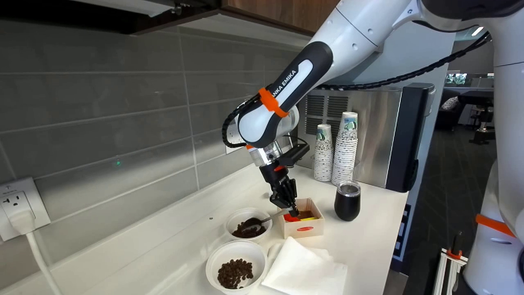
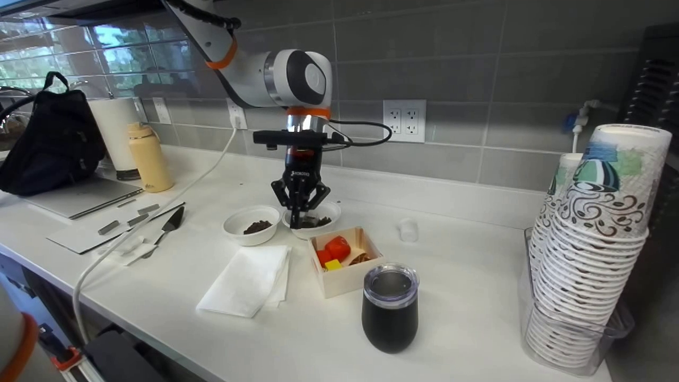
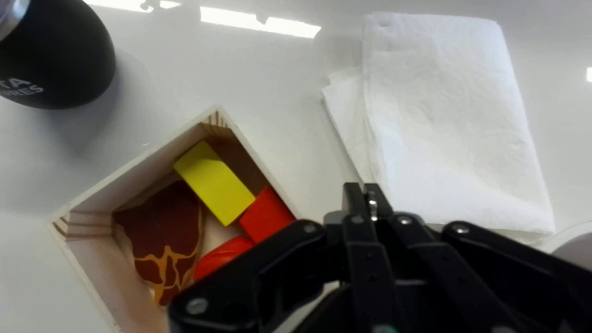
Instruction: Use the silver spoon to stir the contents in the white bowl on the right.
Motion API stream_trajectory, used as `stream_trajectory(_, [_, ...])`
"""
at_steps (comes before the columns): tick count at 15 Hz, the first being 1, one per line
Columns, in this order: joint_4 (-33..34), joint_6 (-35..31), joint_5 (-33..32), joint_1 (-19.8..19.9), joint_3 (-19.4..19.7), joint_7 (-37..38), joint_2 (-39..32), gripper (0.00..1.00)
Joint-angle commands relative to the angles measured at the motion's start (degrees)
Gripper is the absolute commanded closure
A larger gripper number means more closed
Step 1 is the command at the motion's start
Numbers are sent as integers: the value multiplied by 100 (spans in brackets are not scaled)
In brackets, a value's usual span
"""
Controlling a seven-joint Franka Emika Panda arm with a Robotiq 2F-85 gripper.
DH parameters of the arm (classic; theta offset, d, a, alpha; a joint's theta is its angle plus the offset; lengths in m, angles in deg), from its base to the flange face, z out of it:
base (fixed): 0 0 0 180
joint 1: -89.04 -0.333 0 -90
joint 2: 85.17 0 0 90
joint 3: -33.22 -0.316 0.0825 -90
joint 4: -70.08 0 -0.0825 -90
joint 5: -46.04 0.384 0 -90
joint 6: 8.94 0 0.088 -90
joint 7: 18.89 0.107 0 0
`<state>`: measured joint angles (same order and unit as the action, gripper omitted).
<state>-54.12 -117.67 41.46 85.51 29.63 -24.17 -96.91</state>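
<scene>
The silver spoon [image 1: 276, 215] slants down to the left, its dark scoop end resting among the brown contents of the white bowl [image 1: 236, 219]. That bowl also shows in an exterior view [image 2: 323, 232], partly hidden behind the fingers. My gripper [image 1: 294, 212] is shut on the end of the spoon's handle, just beside the bowl's rim and above the edge of the wooden box. In the wrist view my gripper [image 3: 362, 187] shows a shiny bit of the spoon [image 3: 373, 206] between the fingertips; the scoop is hidden there.
Another white bowl [image 1: 215, 262] with loose brown lumps stands beside it. A small wooden box [image 1: 302, 231] with red and yellow pieces is under the gripper. Folded napkins [image 1: 307, 270], a black tumbler [image 1: 347, 205] and stacked paper cups [image 1: 345, 155] stand nearby. A tiled wall runs behind.
</scene>
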Motion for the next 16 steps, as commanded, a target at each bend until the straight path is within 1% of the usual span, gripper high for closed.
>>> stream_trajectory(1, [113,130,441,49,-63,-252,0,99])
stream_trajectory(4, [109,-10,461,8,-71,-153,-34,99])
stream_trajectory(6, [85,-159,241,-39,-57,13,-23,99])
stream_trajectory(12, [-26,-657,-821,-178,9,688,61,99])
stream_trajectory(16, [-56,-617,-1378,-231,12,1000,96,99])
